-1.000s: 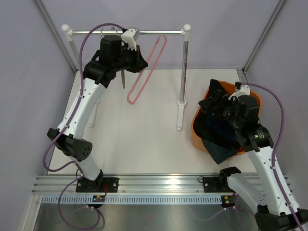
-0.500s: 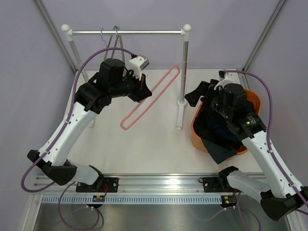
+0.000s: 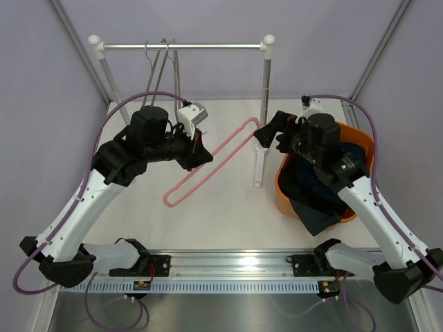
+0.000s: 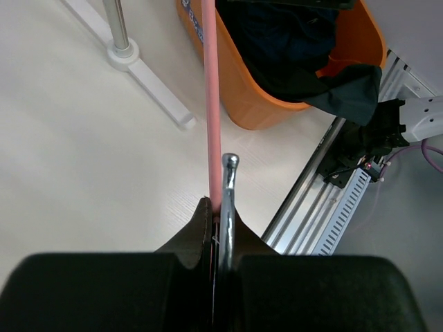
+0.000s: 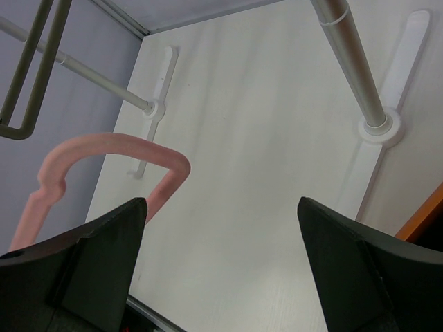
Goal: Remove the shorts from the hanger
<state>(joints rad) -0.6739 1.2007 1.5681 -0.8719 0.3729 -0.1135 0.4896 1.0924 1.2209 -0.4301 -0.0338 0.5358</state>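
Shorts [image 3: 315, 200]: heaped in the orange bin [image 3: 280, 183] at the right of the tabletop [image 3: 221, 214], with one dark fold draped over the bin's near rim. No cloth is seen on the pink hanger [image 3: 208, 162].
Pink hanger: bare and held tilted above the middle of the tabletop, its long end pointing far and right.
Left gripper [image 4: 219, 216]: pinched narrow on the hanger's neck, with the metal hook [image 4: 228, 187] pressed alongside.
Right gripper [image 5: 221, 207]: fingers spread wide with nothing between them. It is just beside the hanger's right end, and no contact can be made out.
Rack: two grey hangers [image 3: 166, 66] hang from the rail [image 3: 208, 46] at the far left (bare, as far as can be told).
Step judged: the removal itself looks done for this hanger, and the empty hanger is probably to be put away or passed across.
Done well: the clamp on the neck should be kept firm so that the long frame does not swing. If a hand-over is meant, the right fingers should be closed squarely round the pink bar before the left is released.
Care needed: the rack's right post [image 3: 266, 90] stands near the hanger's end, so it should be given room and the bin rim should not be knocked.
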